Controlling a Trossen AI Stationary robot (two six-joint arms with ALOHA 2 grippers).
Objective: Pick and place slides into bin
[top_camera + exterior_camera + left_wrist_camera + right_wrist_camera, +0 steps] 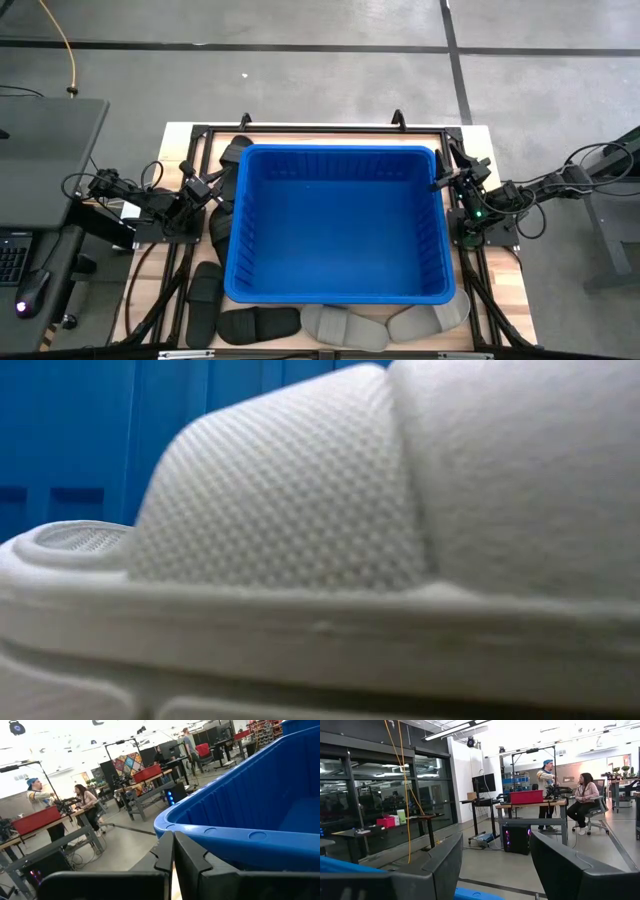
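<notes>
The blue bin [340, 225] stands in the middle of the table; nothing shows inside it. Black slides lie along its left side [216, 222] and at the near left [258, 323]. Light grey slides [343, 327] lie along its near side, and one of them [300, 530] fills the low view. My left gripper [210, 188] is shut and empty beside the bin's left wall, whose rim shows in the left wrist view [235, 832]. My right gripper [441, 182] is open and empty at the bin's far right rim; its fingers [445, 860] stand apart.
The table's wooden top [505, 290] is framed by black rails. A dark desk with a keyboard and mouse [35, 290] stands to the left. People sit and stand at benches in the room beyond [582, 795].
</notes>
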